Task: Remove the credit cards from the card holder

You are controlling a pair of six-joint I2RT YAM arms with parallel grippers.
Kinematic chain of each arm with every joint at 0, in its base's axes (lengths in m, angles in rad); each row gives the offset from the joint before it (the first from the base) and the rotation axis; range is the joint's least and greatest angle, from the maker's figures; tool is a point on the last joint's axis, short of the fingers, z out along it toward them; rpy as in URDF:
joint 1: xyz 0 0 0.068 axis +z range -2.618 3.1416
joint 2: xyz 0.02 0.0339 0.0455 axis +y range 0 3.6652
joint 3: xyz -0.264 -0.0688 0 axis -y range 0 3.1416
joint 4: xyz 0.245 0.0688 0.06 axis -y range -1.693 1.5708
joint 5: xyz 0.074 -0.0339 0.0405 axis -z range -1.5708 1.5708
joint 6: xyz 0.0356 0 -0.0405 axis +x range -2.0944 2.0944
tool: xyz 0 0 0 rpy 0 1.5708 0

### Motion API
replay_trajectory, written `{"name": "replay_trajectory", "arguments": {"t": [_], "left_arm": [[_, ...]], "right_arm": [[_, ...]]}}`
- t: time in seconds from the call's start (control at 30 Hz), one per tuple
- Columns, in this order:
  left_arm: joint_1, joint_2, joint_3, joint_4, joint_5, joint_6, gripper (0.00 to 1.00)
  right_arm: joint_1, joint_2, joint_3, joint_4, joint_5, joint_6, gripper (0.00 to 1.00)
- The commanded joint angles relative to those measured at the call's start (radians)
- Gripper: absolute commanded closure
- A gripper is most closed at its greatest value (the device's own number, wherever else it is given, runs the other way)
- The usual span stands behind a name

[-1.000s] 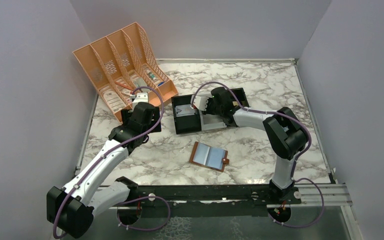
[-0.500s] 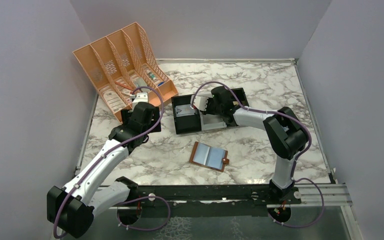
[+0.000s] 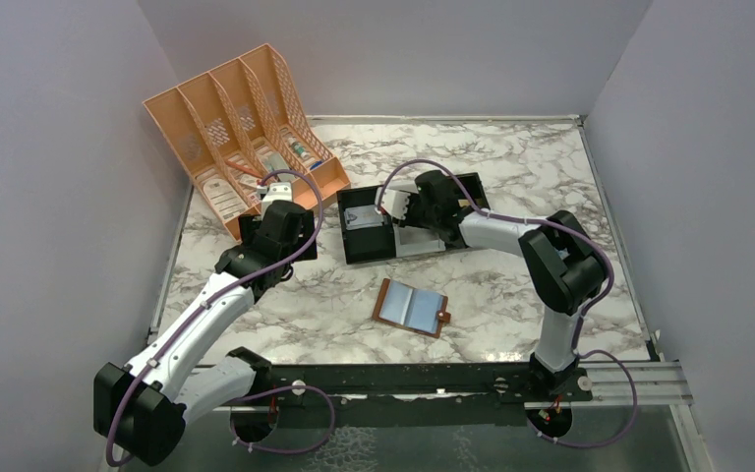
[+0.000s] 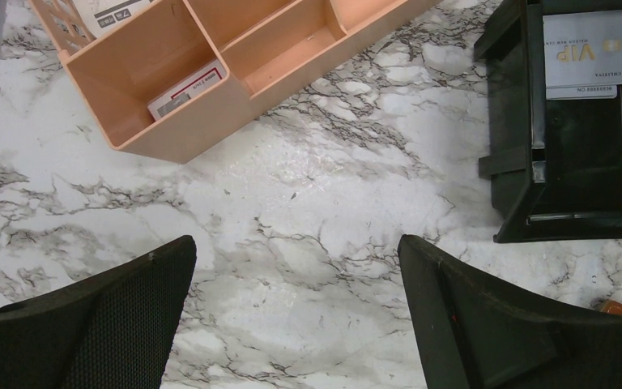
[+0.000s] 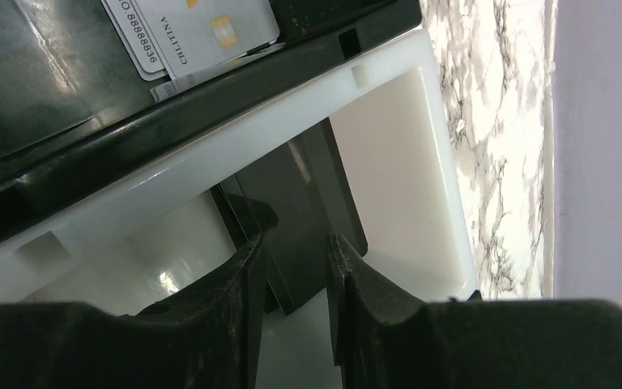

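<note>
Where the desk [image 3: 521, 157] is bare it shows white marble with grey veining. Plain pale walls [image 3: 383, 49] close it on the left, far and right sides, and a dark rail [image 3: 403, 379] runs along the near edge. An orange file rack [image 3: 246, 118] sits at the far left corner. A black-and-white tray [image 3: 366, 254] lies near the middle, toward the far edge.

Hidden or unclear: from above, the right hand [image 5: 296, 243] covers much of the tray's white compartment. Its fingers sit low in that compartment with a narrow gap between them. A dark flat piece [image 5: 308, 203] shows through the gap; what it is, and whether the fingers pinch it, cannot be told. The rack's contents are too small to read.

The left hand [image 4: 296, 251] is spread wide and holds nothing, over bare desk between rack and tray.

The card holder [image 3: 411, 308] lies opened flat on the desk, midway across and toward the near edge, well apart from both hands. Its long axis runs left to right, with the right end tilted slightly nearer. The snap tab points toward the right edge and the pale blue-grey pockets face up. Two credit cards [image 4: 585, 47] lie stacked in the tray's black compartment, the upper one lettered VIP, long sides roughly left to right
</note>
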Motion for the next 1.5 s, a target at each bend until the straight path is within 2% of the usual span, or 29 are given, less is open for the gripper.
{"name": "replay_trajectory", "arguments": {"t": [0.0,0.13,0.3,0.43,0.5,0.57,0.8,0.9,1.17,1.47], "left_arm": [[0.004,-0.002,-0.016,-0.008,-0.010,0.012,0.01],[0.004,0.000,-0.014,-0.008,-0.002,0.013,0.01],[0.004,0.002,-0.014,-0.008,0.004,0.016,0.01],[0.005,0.004,-0.012,-0.008,0.014,0.018,0.01],[0.005,0.010,-0.012,-0.008,0.022,0.019,0.01],[0.005,0.018,-0.011,-0.008,0.029,0.020,0.01],[0.004,0.028,-0.008,-0.007,0.036,0.024,0.01],[0.004,0.027,-0.010,-0.008,0.035,0.024,0.01],[0.005,0.034,-0.010,-0.007,0.035,0.024,0.01],[0.004,0.035,-0.008,-0.008,0.033,0.026,0.01]], "right_arm": [[0.000,-0.055,-0.003,0.027,-0.032,0.074,0.67],[0.000,-0.086,-0.019,0.078,0.006,0.227,0.66],[0.000,-0.144,-0.018,0.052,-0.003,0.629,0.67],[-0.001,-0.109,0.068,-0.178,0.052,0.933,0.68],[0.000,-0.073,0.113,-0.287,0.039,0.993,0.77],[-0.001,-0.055,0.111,-0.308,0.037,1.035,0.83],[0.000,-0.037,0.105,-0.293,0.043,1.102,0.86],[0.000,0.008,0.134,-0.310,0.071,1.112,0.91],[-0.001,0.070,0.168,-0.316,0.141,1.135,0.91],[0.005,0.120,0.152,-0.196,0.211,1.087,0.86]]}}
